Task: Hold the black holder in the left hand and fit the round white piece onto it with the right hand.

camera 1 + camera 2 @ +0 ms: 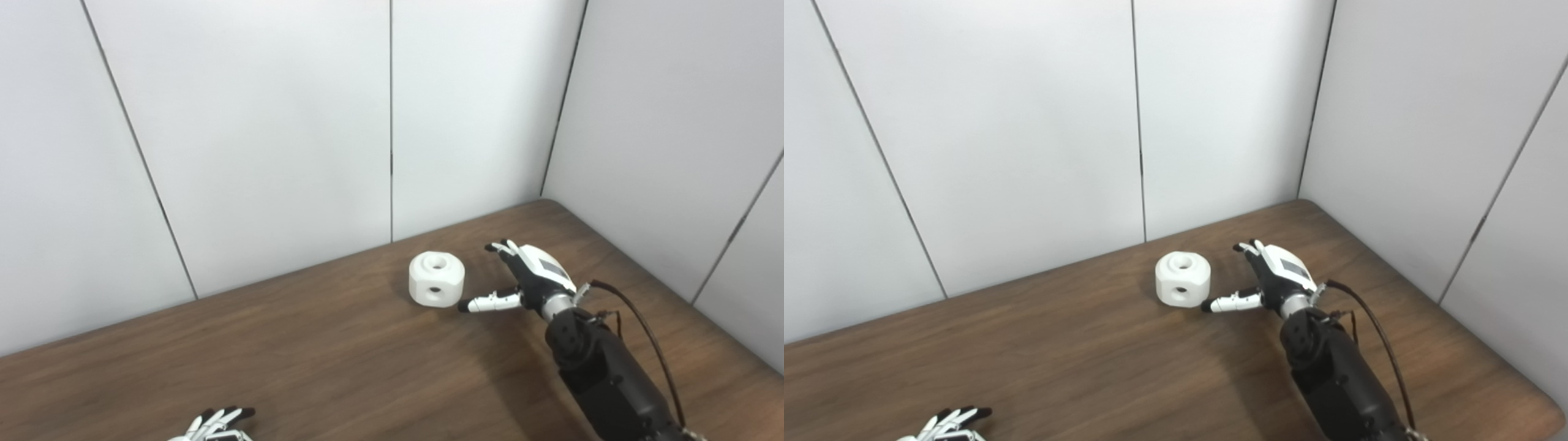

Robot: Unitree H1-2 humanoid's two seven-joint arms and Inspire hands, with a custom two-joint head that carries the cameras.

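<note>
Left eye view: one white piece (436, 279) sits on the table (318, 349), just left of the right hand (530, 278). That hand is spread and empty, thumb reaching toward the piece's near side, fingers up behind it; thumb tip just beside the piece, not clearly touching. The piece is squat, its holed top facing up. It lies far nearer the right hand than the left hand (214, 425), which shows only fingertips at the bottom edge, well apart from the piece.

Right eye view: same layout; the thumb tip looks nearly against the piece (1184, 279). Left hand's fingers (949, 421) seem extended, but whether it holds anything I cannot tell. No black holder is visible; count: one white piece, two hands.
</note>
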